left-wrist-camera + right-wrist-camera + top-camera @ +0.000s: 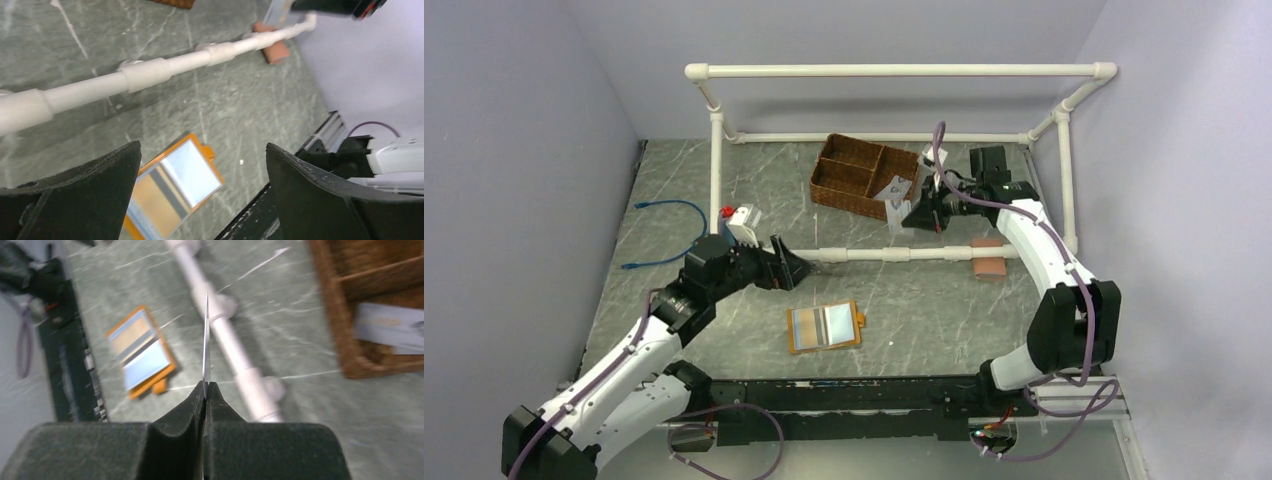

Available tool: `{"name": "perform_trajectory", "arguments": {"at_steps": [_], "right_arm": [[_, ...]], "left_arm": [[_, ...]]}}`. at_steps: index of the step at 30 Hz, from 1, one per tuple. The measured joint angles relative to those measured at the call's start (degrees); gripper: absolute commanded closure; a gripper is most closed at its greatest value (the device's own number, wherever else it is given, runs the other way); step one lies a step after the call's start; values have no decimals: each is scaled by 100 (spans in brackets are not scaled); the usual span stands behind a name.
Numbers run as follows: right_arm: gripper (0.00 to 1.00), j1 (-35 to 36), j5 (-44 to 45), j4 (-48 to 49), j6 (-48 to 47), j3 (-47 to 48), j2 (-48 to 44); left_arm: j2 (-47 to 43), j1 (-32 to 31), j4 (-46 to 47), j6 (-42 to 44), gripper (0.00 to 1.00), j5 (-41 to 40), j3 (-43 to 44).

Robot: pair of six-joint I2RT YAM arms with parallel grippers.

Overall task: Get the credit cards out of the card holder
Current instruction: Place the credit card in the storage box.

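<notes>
The card holder (824, 326) lies unfolded on the marble table, orange-rimmed with pale blue-grey slots facing up; it also shows in the wrist views (172, 187) (142, 352). My left gripper (799, 268) (202, 150) hovers up and to the left of it, jaws wide open and holding nothing. My right gripper (912, 215) (206, 385) is near the wicker basket, shut on a thin pale credit card (206, 340) seen edge-on and sticking out past the fingertips. Another pale card (390, 327) lies in the basket's right compartment.
A brown wicker basket (854, 170) with dividers stands at the back. A white PVC frame's low bar (894, 254) crosses the table between basket and card holder. A pinkish-brown block (989, 260) lies under the bar's right end. A blue cable (669, 215) curls at left.
</notes>
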Motion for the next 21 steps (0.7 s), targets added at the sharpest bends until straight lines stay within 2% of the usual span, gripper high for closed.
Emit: {"name": "perform_trajectory", "arguments": {"at_steps": [4, 10, 14, 21], "right_arm": [[100, -42, 632, 658, 560, 505, 286], [100, -59, 1480, 1287, 1432, 1263, 1189], [100, -50, 1834, 1436, 1768, 1775, 1834], [99, 15, 2277, 1506, 2006, 2470, 2645]], "left_arm": [[337, 92, -1027, 614, 1, -101, 693], [911, 133, -1755, 1224, 0, -354, 1119], [990, 155, -1740, 1217, 1, -345, 981], [730, 190, -1189, 876, 1, -240, 216]]}}
